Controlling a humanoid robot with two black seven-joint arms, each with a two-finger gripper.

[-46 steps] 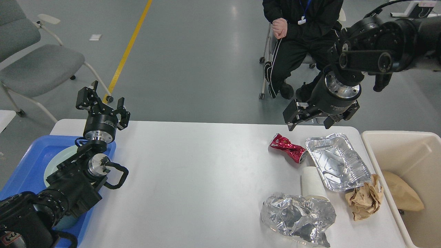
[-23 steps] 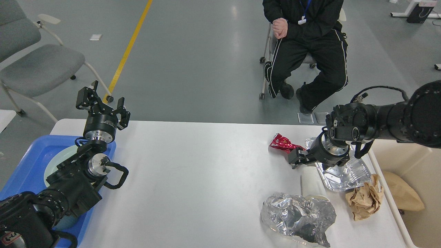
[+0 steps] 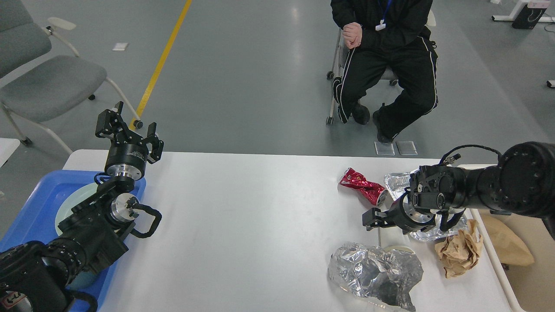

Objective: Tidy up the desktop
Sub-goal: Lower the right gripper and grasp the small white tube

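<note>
right fingers (image 3: 373, 218) low over desktop (image 3: 260, 225), spread unclear | left fingers (image 3: 129, 130) spread, raised

Bright even light, sharp focus

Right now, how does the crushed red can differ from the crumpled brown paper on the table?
The can is shiny red metal; the paper is dull brown. The can lies toward the table's far side, left of the foil tray; the paper sits nearer, by the right edge next to the bin. The can keeps a long, squashed tube shape; the paper is a loose, irregular wad. Both are crushed and lie on the desktop.
</note>
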